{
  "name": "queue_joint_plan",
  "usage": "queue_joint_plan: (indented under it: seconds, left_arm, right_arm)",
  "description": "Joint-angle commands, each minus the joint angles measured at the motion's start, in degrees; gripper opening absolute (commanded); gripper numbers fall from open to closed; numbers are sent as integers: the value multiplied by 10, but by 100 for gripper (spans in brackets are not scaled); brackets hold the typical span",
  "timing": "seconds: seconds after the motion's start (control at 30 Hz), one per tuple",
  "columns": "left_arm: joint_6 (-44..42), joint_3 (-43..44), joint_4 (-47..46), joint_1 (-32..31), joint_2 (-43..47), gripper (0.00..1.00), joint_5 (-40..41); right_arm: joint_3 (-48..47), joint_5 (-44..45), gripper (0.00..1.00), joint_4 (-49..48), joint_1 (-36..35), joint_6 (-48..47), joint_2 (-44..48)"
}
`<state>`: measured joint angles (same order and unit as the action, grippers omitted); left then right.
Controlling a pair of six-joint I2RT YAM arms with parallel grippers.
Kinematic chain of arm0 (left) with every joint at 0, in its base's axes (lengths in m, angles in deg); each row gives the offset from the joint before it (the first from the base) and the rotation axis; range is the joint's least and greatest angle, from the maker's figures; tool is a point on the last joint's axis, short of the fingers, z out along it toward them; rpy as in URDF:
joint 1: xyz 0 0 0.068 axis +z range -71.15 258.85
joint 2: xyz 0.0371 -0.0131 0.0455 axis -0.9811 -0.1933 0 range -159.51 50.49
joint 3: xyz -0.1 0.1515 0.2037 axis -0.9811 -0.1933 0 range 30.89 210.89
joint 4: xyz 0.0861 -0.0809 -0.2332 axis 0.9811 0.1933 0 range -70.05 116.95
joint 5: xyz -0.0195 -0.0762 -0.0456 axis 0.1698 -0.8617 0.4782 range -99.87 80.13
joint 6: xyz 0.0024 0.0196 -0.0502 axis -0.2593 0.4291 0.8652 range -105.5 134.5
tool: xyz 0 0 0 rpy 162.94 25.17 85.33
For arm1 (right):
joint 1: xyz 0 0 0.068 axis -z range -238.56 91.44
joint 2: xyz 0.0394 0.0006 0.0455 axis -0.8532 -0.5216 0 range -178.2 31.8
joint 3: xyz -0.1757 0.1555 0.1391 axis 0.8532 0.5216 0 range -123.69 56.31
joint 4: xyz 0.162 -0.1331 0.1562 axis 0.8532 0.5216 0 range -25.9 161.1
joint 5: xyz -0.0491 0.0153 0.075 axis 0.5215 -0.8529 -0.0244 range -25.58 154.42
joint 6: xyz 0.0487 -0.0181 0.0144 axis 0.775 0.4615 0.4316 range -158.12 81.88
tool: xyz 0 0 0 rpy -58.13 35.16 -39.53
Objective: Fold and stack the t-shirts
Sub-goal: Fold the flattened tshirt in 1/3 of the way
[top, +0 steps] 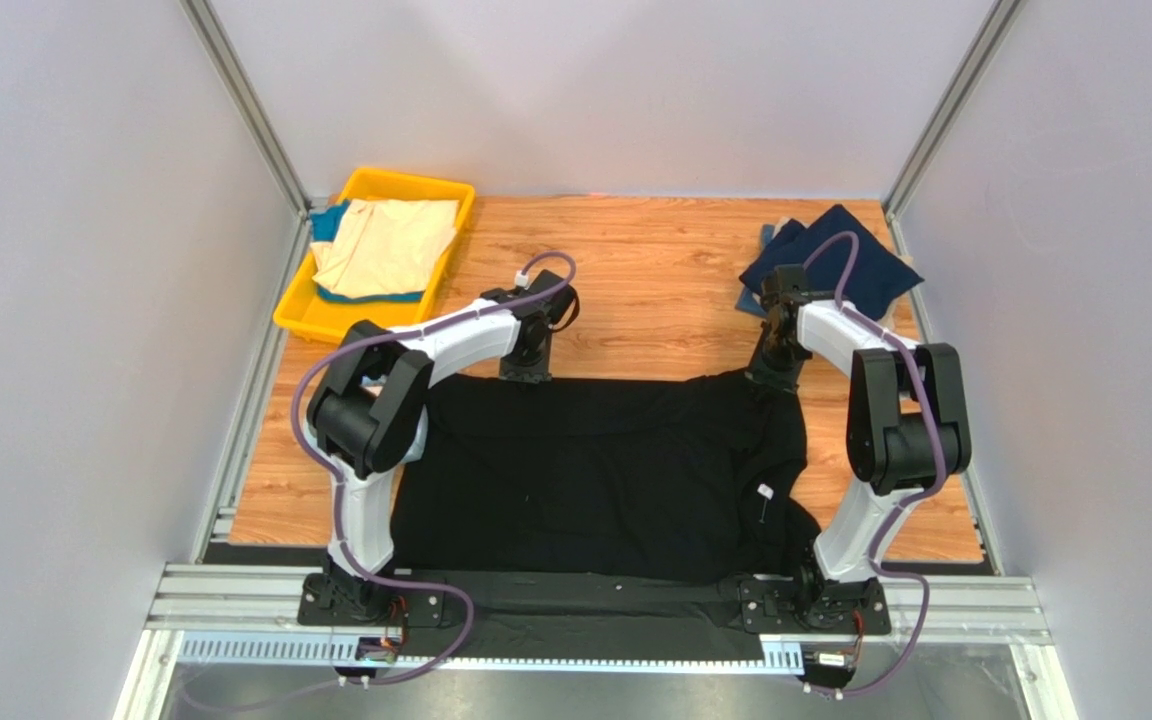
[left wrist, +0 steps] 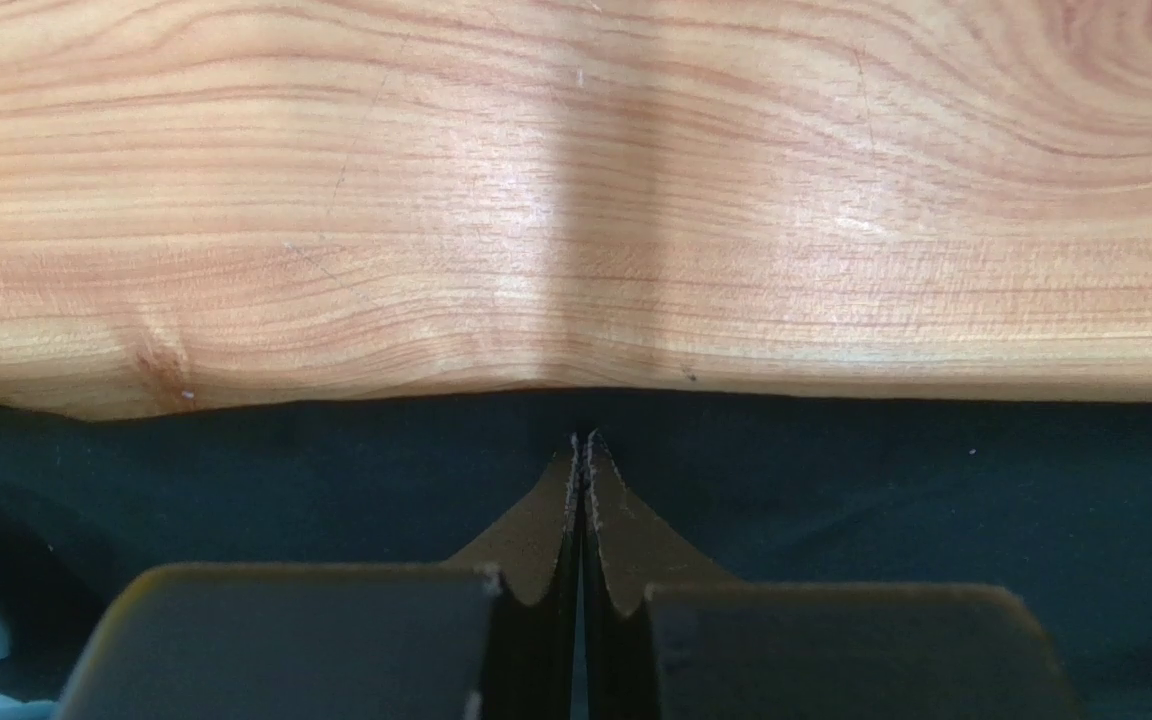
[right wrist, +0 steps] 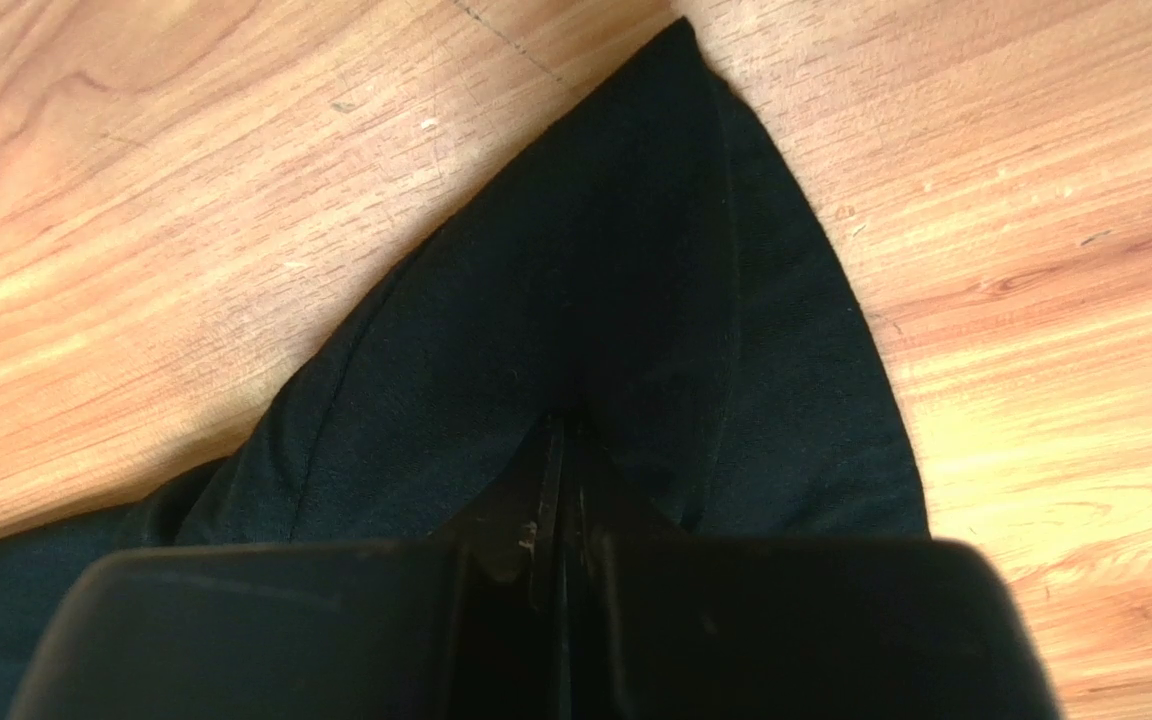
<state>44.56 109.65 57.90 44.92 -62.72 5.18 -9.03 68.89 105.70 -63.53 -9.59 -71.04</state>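
Pincers are both squeezed tight on the black shirt (top: 597,473): my left pincer (left wrist: 584,450) on its far edge, my right pincer (right wrist: 555,435) on its far right corner. It lies spread on the table (top: 657,300).

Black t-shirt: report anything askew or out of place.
The black t-shirt is not lying flat: its right side is bunched and folded over, with a white tag exposed. The rest lies fairly smooth.
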Motion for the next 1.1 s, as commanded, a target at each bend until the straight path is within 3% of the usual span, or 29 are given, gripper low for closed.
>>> queue_joint_plan:
  seconds: [0.0, 0.57, 1.07]
  left_arm:
    - [17, -27, -3, 3, 4, 0, -1]
    - [-3, -46, -10, 78, 33, 0, -24]
    - [-61, 168, 59, 79, -83, 0, -41]
  right_arm:
    - [3, 26, 0, -7, 7, 12, -16]
    - [17, -18, 0, 1, 78, 15, 8]
    - [-71, -32, 0, 17, 89, 35, -43]
